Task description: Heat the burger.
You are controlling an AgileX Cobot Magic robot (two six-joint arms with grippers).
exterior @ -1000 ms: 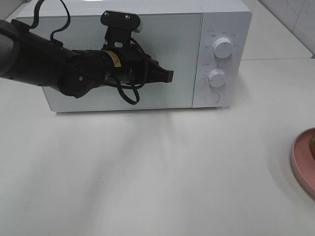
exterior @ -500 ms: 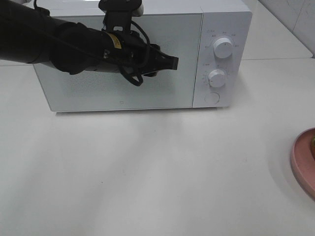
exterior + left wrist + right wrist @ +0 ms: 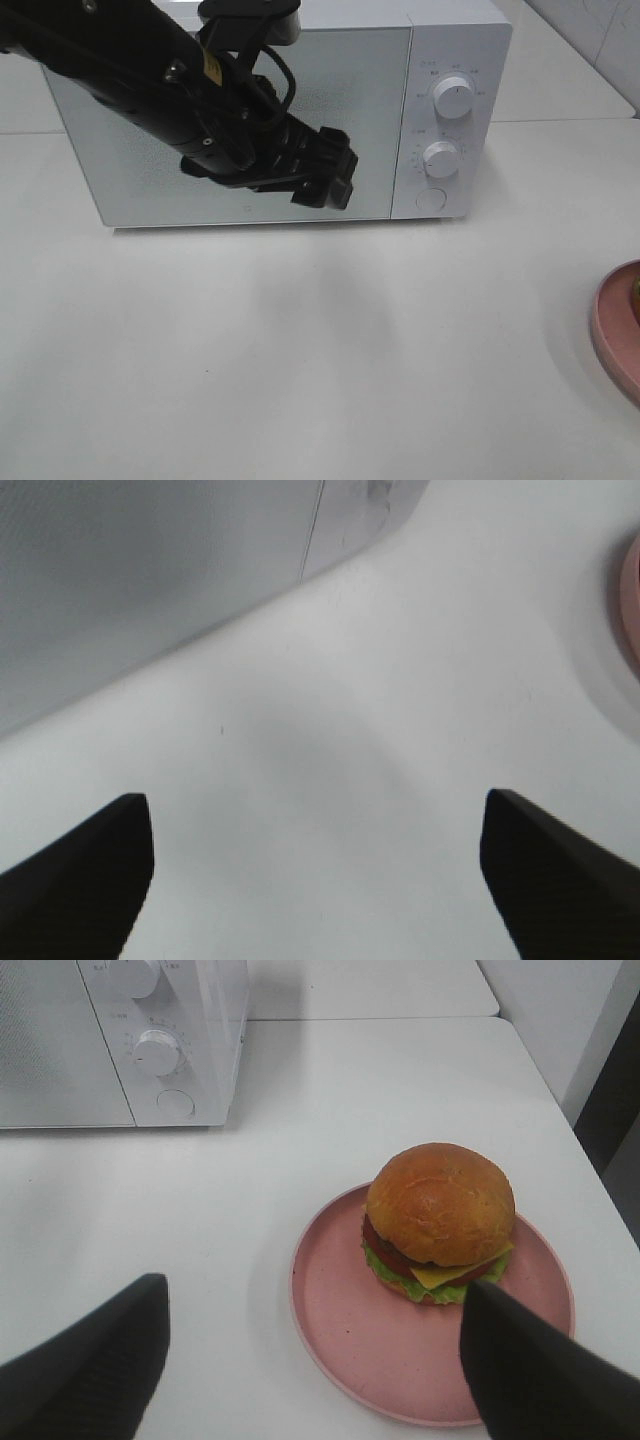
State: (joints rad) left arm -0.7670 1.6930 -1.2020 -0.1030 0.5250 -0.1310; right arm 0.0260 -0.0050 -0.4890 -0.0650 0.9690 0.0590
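The burger (image 3: 440,1215), with a glossy brown bun, lettuce, tomato and cheese, sits on a round pink plate (image 3: 340,1330). In the exterior view only the plate's rim (image 3: 612,330) shows at the right edge. My right gripper (image 3: 315,1295) is open and empty, on the near side of the plate, fingers (image 3: 90,1370) wide apart. My left gripper (image 3: 335,180) hangs in front of the closed door of the white microwave (image 3: 380,100). It is open and empty in the left wrist view (image 3: 315,805), above bare table.
The microwave has two round dials (image 3: 453,98) and a round button (image 3: 431,199) on its right panel. It also shows in the right wrist view (image 3: 120,1040). The white table (image 3: 300,350) spreads in front of it. The table's right edge (image 3: 585,1160) lies beyond the plate.
My left arm has swung from pointing right across the microwave door to tilting downward, its gripper now lower and nearer the door's bottom. The plate has not moved.
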